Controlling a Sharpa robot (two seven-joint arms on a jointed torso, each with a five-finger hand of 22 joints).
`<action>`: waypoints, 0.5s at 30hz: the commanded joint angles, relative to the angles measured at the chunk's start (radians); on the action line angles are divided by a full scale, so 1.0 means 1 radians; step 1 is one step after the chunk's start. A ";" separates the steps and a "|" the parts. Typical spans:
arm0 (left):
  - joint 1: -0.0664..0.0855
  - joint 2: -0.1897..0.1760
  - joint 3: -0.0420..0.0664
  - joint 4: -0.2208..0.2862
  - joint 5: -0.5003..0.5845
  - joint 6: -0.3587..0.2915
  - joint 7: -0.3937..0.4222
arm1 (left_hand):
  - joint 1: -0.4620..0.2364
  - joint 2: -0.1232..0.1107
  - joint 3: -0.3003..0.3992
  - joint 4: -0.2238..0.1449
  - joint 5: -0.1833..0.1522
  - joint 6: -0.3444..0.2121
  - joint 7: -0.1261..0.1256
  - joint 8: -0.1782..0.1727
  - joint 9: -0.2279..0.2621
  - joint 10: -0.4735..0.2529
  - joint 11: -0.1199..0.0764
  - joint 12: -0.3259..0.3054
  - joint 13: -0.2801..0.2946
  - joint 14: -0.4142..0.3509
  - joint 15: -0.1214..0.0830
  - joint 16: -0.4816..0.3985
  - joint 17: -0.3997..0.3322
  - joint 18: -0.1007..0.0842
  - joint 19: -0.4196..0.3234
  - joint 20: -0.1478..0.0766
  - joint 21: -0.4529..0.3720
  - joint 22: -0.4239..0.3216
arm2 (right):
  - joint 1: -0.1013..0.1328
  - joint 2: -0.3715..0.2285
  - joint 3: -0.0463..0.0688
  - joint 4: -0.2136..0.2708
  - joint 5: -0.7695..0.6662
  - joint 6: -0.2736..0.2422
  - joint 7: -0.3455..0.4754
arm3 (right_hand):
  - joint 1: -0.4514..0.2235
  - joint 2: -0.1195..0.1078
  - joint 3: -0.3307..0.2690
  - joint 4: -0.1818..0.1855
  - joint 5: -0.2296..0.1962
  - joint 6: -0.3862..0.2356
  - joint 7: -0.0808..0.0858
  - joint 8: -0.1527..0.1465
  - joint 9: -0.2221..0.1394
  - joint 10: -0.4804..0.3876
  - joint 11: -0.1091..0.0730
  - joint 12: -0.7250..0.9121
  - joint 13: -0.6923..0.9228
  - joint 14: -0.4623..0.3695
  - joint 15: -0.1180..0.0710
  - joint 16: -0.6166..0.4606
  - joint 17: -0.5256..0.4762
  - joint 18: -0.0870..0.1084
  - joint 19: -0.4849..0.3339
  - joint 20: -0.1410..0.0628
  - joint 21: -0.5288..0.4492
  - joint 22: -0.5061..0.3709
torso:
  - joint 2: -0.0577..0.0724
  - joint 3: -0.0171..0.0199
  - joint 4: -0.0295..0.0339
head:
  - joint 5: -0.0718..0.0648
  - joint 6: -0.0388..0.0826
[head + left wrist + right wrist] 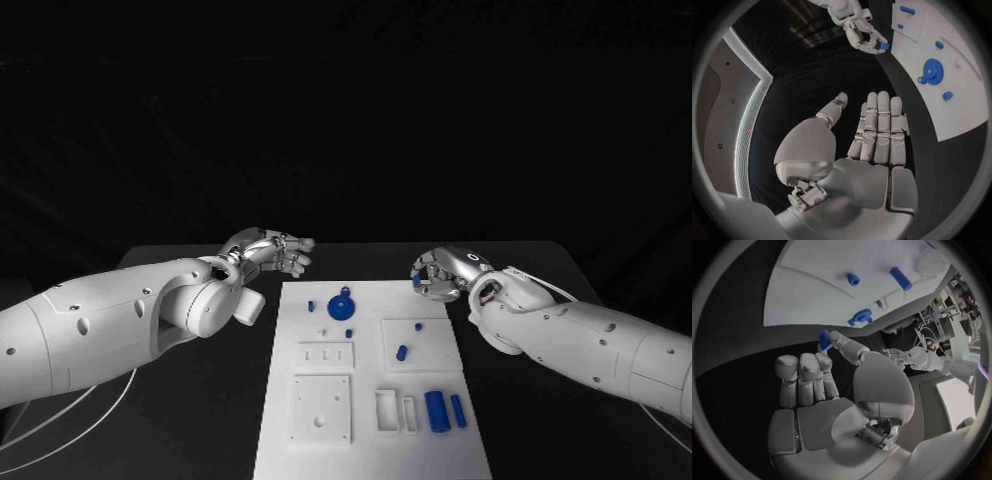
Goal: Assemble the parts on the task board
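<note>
Overall light: dim; the room behind is almost black in the head view.
Brightest area: the white task board (372, 380) and the white arms, which stand out strongly against the dark surface (519, 270).
Source of light: it seems to fall from above; the exact lamp I cannot tell.
Glare: soft shine on the silver left robot hand (873, 130) and right robot hand (826, 375).
Shadows: weak, soft under the arms.
Distortion: wrist views are fisheye circles; board edges bend near the rim.
Focus: the centres are sharp, the rims soft and dark.
</note>
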 commanded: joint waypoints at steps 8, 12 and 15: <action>0.001 0.024 0.001 0.031 -0.177 0.025 -0.162 | -0.022 -0.008 -0.017 -0.010 -0.001 0.015 -0.011 -0.026 -0.003 0.083 -0.037 0.056 0.081 0.041 -0.054 0.150 0.067 0.008 0.046 -0.058 0.147 0.027 | 0.029 0.006 0.003 0.158 -0.138 0.087 -0.222 | -0.010 -0.005 0.000 0.011 0.003 0.038 0.026 0.004 0.006 0.002 -0.008 -0.004 0.000 0.000 -0.011 -0.005 0.002 0.123 0.005 -0.006 -0.005 0.002 | -0.008 -0.0022 -0.0029 | 0.012 0.008; 0.001 0.039 0.001 0.040 -0.205 0.016 -0.205 | -0.032 -0.018 -0.015 -0.006 0.000 0.010 -0.013 -0.041 -0.006 0.089 -0.041 0.080 0.114 0.043 -0.065 0.190 0.076 0.003 0.044 -0.073 0.186 0.026 | 0.030 0.017 0.004 0.214 -0.159 0.095 -0.264 | -0.012 -0.007 0.000 0.015 0.005 0.039 0.026 0.004 0.006 0.003 -0.008 -0.005 -0.001 0.000 -0.011 -0.005 0.003 0.123 0.007 -0.007 -0.006 0.002 | -0.012 -0.0038 -0.0030 | 0.019 0.008; 0.001 0.050 0.000 0.047 -0.232 0.016 -0.237 | -0.042 -0.024 -0.014 -0.001 -0.001 0.009 -0.014 -0.048 -0.007 0.088 -0.042 0.093 0.133 0.042 -0.070 0.208 0.078 0.001 0.041 -0.080 0.203 0.025 | 0.031 0.029 0.005 0.249 -0.183 0.100 -0.287 | -0.012 -0.007 0.001 0.016 0.005 0.040 0.026 0.004 0.006 0.003 -0.009 -0.005 -0.001 0.000 -0.011 -0.005 0.003 0.123 0.008 -0.007 -0.006 0.002 | -0.015 -0.0042 -0.0030 | 0.027 0.007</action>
